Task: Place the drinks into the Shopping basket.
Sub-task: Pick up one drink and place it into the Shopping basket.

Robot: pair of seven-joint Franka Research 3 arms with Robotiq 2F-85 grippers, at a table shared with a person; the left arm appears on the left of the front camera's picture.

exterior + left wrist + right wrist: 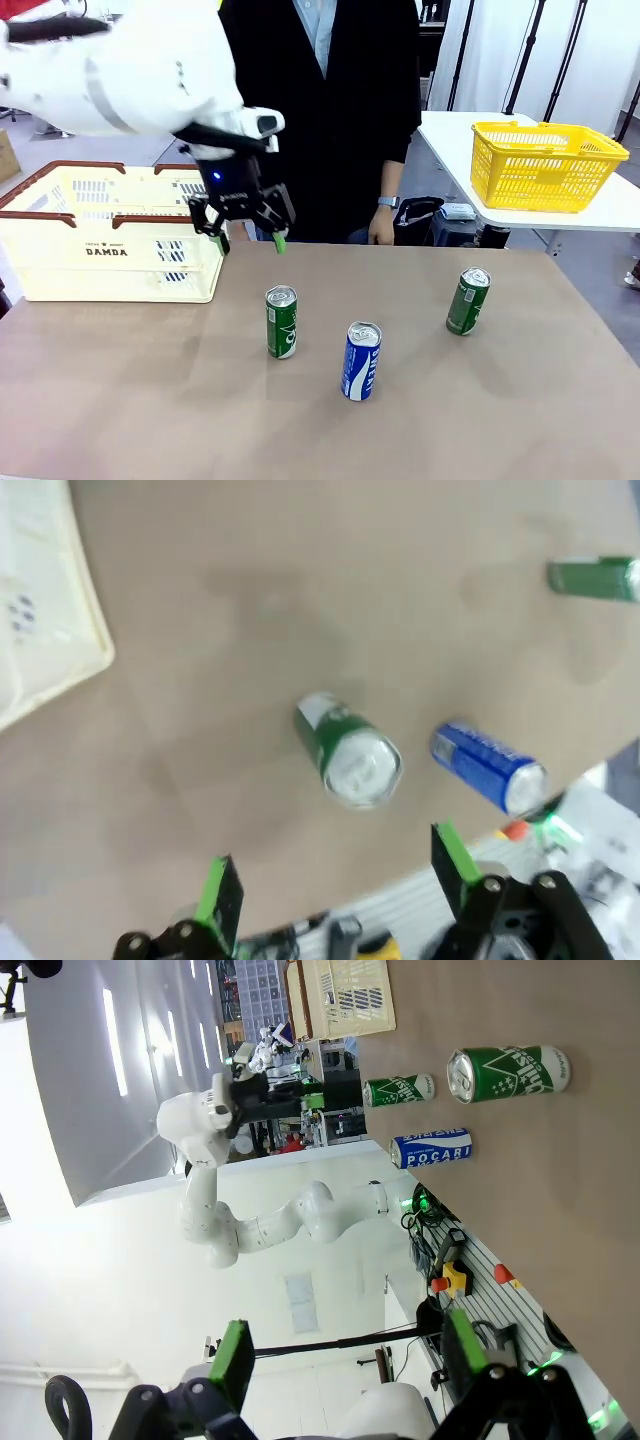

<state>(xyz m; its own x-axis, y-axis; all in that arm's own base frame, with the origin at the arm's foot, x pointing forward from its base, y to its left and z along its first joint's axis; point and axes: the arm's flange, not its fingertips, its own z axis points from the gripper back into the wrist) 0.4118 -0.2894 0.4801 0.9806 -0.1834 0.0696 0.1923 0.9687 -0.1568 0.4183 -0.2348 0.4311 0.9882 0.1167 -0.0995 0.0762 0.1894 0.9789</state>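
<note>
— While the left gripper [251,243] hangs at upper left of the frame, jaws wide and empty, where do the drinks stand?

— All three stand upright on the brown table [150,400]. One green can [281,322] is left of centre, a blue can [361,361] is at lower centre, and a second green can [467,301] is right of centre, each apart from the others. None is in the Shopping basket [60,275], which sits at the left edge.

— What does the first pick call for?

— The green can looks like the target, since it is nearest the gripper. The left wrist view has it almost in line with the gap between the pads. A good pick would come straight down and straddle the body below the silver top. It would then close square so the slim can does not tip, and lift well above the basket's brown rim before swinging left.

— And the room to move?

— Bare table surrounds that can. The blue can at lower right is its closest neighbour, near but not touching, so the finger on that side needs watching. The basket's corner is just left of the gripper. A person's hand [380,228] rests at the table's far edge, top centre. The right gripper [350,1355], fingers spread and empty, is well back from the cans. The yellow mesh basket [545,165] sits on a separate table at upper right.
</note>
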